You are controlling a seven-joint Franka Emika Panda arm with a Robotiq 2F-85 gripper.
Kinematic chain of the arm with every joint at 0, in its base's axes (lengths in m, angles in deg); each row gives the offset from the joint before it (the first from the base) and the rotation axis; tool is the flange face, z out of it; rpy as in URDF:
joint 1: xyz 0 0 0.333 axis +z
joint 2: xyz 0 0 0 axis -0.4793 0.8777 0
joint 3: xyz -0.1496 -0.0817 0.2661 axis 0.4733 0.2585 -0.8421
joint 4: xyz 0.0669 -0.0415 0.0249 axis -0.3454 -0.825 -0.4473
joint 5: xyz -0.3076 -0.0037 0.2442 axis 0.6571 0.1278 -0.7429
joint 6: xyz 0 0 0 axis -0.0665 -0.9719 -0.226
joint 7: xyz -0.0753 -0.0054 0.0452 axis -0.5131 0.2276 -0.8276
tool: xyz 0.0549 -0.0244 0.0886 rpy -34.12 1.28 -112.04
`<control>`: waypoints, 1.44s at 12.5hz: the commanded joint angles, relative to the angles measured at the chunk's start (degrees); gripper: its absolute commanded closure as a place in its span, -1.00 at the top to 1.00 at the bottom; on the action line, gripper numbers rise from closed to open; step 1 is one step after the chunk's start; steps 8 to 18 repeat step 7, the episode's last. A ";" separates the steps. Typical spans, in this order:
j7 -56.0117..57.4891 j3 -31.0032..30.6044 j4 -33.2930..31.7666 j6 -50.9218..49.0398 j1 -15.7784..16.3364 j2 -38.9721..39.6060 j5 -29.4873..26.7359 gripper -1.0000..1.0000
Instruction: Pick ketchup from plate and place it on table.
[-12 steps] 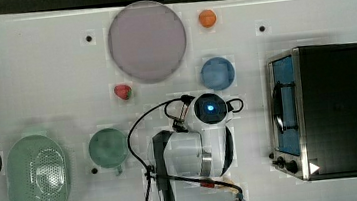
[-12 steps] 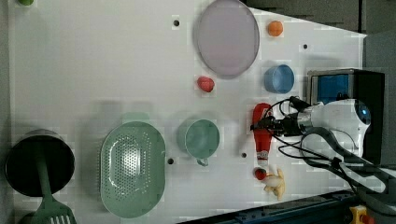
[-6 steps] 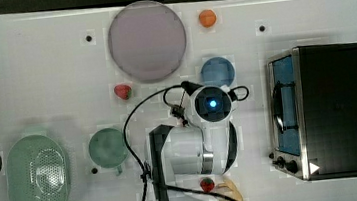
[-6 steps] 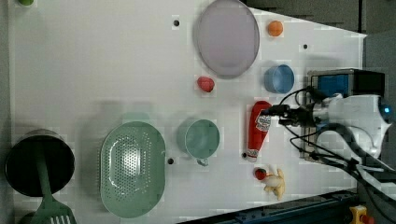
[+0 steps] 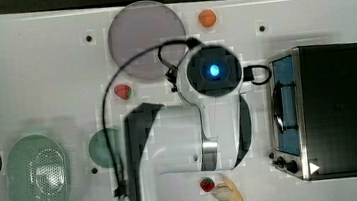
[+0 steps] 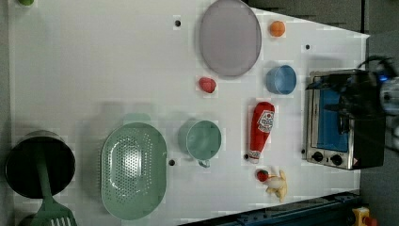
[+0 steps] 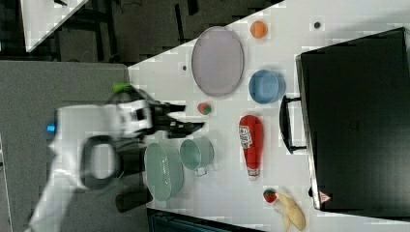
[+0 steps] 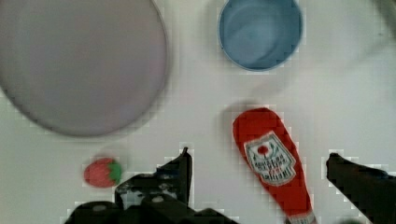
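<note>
I've pulled the arm up off the ketchup [image 6: 261,129], which now lies flat on the table [image 6: 94,70] between cup [image 6: 203,139] and toaster oven [image 6: 329,122]. The gripper [image 8: 257,172] hangs empty, fingers wide. The plate [image 6: 229,36] and blue bowl [image 6: 281,79] are empty.

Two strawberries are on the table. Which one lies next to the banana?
The strawberry by the ketchup's cap end, touching the banana. The other strawberry lies alone near the plate.
</note>
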 commanded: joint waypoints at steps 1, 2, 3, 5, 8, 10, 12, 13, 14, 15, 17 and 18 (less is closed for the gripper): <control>-10.08 -0.17 10.31 -12.47 0.39 -2.22 -0.25 1.00; -10.08 -0.11 13.96 -16.36 0.38 -2.12 -0.22 1.00; -10.08 -0.02 16.84 -20.28 0.38 -2.13 -0.12 1.00; -10.08 0.07 19.81 -25.48 0.38 -2.14 -0.11 1.00; -10.08 0.32 20.15 -25.30 0.38 -2.12 -0.07 1.00; -10.08 0.32 20.15 -25.30 0.38 -2.12 -0.07 1.00; -10.08 0.32 20.15 -25.30 0.38 -2.12 -0.07 1.00; -10.08 0.32 20.15 -25.30 0.38 -2.12 -0.07 1.00; -10.08 0.32 20.15 -25.30 0.38 -2.12 -0.07 1.00; -10.08 0.32 20.15 -25.30 0.38 -2.12 -0.07 1.00; -10.08 0.32 20.15 -25.30 0.38 -2.12 -0.07 1.00; -10.08 0.32 20.15 -25.30 0.38 -2.12 -0.07 1.00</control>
